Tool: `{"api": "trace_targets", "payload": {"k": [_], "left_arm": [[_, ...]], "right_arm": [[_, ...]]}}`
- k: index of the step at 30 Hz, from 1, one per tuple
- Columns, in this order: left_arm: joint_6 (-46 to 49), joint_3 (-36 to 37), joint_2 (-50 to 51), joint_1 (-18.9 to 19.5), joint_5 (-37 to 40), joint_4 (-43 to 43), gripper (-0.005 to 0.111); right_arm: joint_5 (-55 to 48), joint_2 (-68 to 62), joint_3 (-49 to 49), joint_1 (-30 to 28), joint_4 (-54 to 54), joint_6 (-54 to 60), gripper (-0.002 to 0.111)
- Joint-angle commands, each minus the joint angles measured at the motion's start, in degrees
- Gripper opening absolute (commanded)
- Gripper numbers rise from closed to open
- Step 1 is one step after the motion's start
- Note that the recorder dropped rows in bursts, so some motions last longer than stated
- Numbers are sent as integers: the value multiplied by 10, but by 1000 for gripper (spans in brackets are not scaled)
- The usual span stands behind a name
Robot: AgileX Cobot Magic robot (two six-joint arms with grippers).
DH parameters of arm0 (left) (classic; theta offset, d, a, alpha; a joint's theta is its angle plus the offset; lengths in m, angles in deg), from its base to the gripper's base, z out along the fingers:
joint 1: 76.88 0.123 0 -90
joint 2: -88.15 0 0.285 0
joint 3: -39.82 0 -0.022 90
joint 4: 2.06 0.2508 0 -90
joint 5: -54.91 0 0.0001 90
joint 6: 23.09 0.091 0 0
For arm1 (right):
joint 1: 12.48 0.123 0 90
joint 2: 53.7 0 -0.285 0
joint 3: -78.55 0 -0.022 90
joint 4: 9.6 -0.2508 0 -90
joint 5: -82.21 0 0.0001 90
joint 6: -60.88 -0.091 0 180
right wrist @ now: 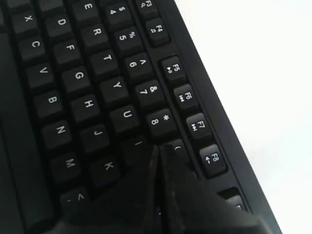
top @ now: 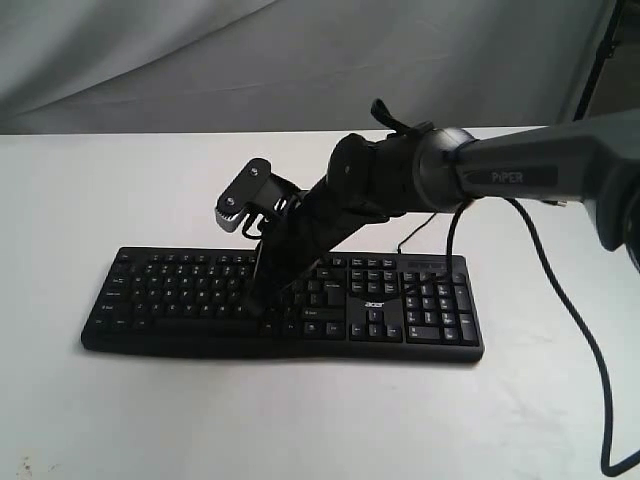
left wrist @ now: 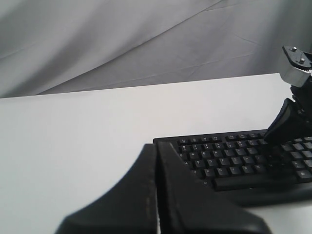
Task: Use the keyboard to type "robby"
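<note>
The keyboard (top: 180, 290) lies flat in the middle of the table (top: 300, 420). The right gripper (right wrist: 158, 152) reaches in from 1 o'clock, jaws pressed together and empty, tip by I and 9. The left gripper (left wrist: 156, 146), jaws likewise closed on nothing, hovers off the keyboard's 9 o'clock end. The keyboard looks like light, stiff plastic that may skid. It needs no grasp, only gentle taps straight down on keycap centres.

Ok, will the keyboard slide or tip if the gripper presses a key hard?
Probably stays put: the keyboard lies flat and wide on the table, so tipping looks unlikely. A sideways shove might slide it on the smooth top. It looks like a rigid slab, unlikely to flex.
</note>
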Motion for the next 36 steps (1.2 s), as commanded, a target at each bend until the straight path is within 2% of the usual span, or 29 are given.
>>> {"api": "trace_targets", "payload": {"k": [1, 19, 26, 36], "left_arm": [[-2, 2, -2, -4, -3, 3, 0], [-2, 2, -2, -4, -3, 3, 0], [-2, 2, -2, -4, -3, 3, 0], [-2, 2, -2, -4, -3, 3, 0]], "right_arm": [[4, 7, -4, -1, -4, 4, 0], [6, 6, -14, -1, -6, 3, 0], [8, 43, -14, 2, -9, 4, 0], [9, 47, -14, 41, -25, 18, 0]]}}
